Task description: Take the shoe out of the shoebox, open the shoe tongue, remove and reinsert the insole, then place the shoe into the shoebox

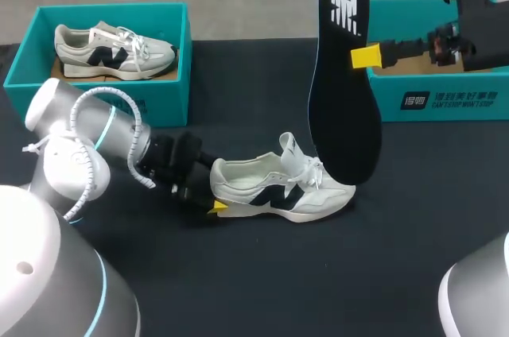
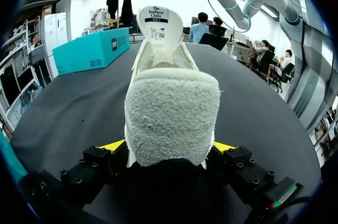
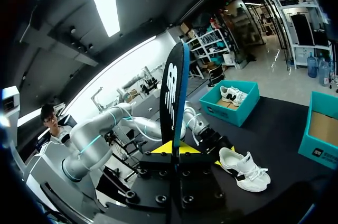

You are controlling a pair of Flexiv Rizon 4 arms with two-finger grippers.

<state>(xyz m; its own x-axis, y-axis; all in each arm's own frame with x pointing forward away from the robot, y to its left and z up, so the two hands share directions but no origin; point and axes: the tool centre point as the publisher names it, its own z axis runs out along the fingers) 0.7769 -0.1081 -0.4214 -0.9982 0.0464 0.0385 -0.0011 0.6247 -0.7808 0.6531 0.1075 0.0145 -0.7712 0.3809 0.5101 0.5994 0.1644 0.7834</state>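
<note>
L gripper (image 2: 169, 150) clamped on shoe (image 1: 282, 190) heel, mid-table. R gripper (image 3: 172, 149) pinching insole (image 1: 343, 75), held upright, toe end down near tongue. Reinsert: hold heel steady, feed toe-first under tongue, then lay flat without buckling.

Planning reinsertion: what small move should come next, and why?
Probably the right gripper should swing the lower end of the insole toward the opening of the shoe: it hangs upright over the laces, and the left gripper grips the heel.

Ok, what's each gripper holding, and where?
The left gripper is shut on the shoe at its heel; the right gripper pinches the insole at its side edge, near the logo end.
</note>
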